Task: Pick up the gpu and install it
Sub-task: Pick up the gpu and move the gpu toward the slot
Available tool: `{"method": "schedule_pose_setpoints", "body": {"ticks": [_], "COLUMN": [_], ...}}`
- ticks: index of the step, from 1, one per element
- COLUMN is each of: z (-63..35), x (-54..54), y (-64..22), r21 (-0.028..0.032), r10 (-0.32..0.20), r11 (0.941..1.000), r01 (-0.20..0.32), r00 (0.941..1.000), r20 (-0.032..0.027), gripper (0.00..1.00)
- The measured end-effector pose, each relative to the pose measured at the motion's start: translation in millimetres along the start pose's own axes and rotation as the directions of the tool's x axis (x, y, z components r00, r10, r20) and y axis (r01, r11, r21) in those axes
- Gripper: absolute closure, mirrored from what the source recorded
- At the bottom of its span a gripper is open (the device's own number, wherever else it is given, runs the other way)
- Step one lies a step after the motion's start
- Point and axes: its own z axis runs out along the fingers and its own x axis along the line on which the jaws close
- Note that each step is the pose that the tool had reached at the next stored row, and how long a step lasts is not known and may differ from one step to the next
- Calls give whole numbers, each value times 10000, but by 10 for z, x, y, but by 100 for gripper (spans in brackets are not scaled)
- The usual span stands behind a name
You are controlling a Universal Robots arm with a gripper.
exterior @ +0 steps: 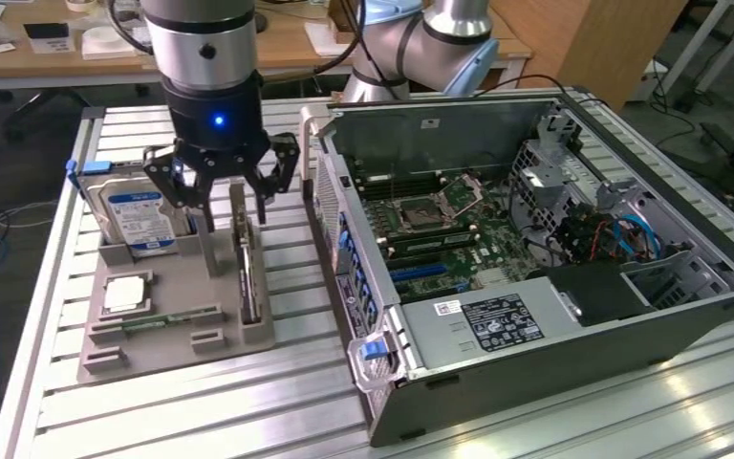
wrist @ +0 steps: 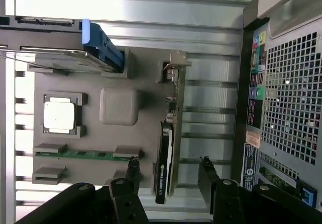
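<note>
While it hovered over the gpu, standing on edge in the grey tray, the gripper was released, fingers spread either side, not touching.

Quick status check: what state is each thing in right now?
gpu: standing on edge in the grey holder
hand: open, fingers either side of the gpu, not gripping
hard drive: upright in the grey holder
memory stick: lying in its slot
computer case: side open, motherboard exposed

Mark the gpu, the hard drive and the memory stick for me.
gpu (wrist: 163,168): wrist view, dark face.
hard drive (exterior: 138,220): exterior view, blue-white label.
memory stick (wrist: 88,154): wrist view, green board.
</note>
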Motion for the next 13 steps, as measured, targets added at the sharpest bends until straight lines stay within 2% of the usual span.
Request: {"method": "schedule_pose_setpoints", "body": {"ticks": [13], "z": [237], "x": [-4], "y": [-7], "r21": [0], "r10": [-3], "r11": [10000], "r01": [3], "r00": [10000], "r20": [-4], "gripper": [41]}}
